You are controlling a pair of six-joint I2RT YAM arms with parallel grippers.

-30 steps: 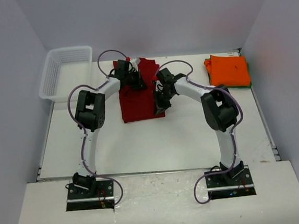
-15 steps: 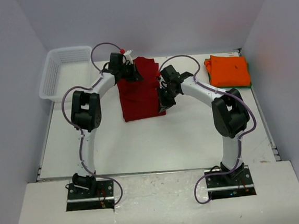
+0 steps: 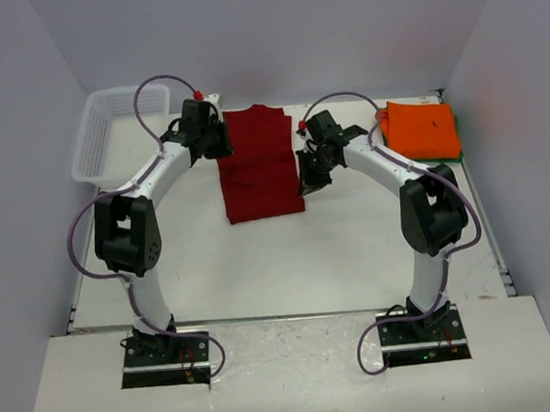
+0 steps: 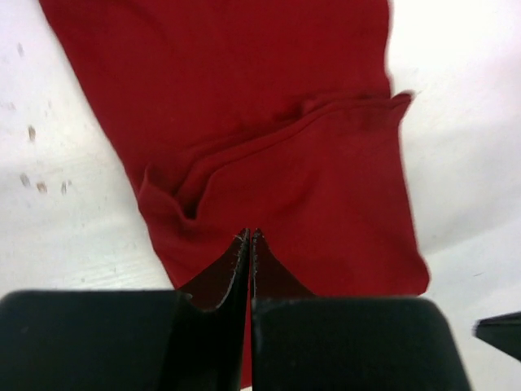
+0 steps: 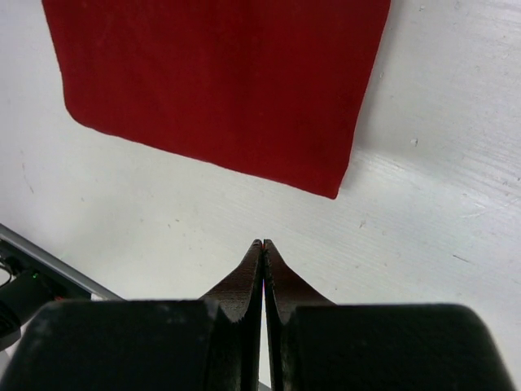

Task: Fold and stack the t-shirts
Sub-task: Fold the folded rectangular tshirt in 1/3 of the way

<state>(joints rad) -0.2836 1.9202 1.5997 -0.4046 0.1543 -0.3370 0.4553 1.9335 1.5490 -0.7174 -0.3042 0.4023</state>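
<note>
Tabletop (image 3: pixel 261 265): outstretched arms (image 3: pixel 157 173) flank t-shirt (image 3: pixel 257 169), perhaps touching.

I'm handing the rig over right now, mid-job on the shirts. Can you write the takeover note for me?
Left gripper: shut, tips over the dark red shirt at its far left edge; no cloth visibly pinched.
Right gripper: shut, empty, over the table just off that shirt's near right corner.
Orange shirt: folded, far right, a green edge showing under it.
Done: red shirt looks only partly folded, some creases.
Left: finish folding the red shirt, then likely stack it on the orange one.
</note>
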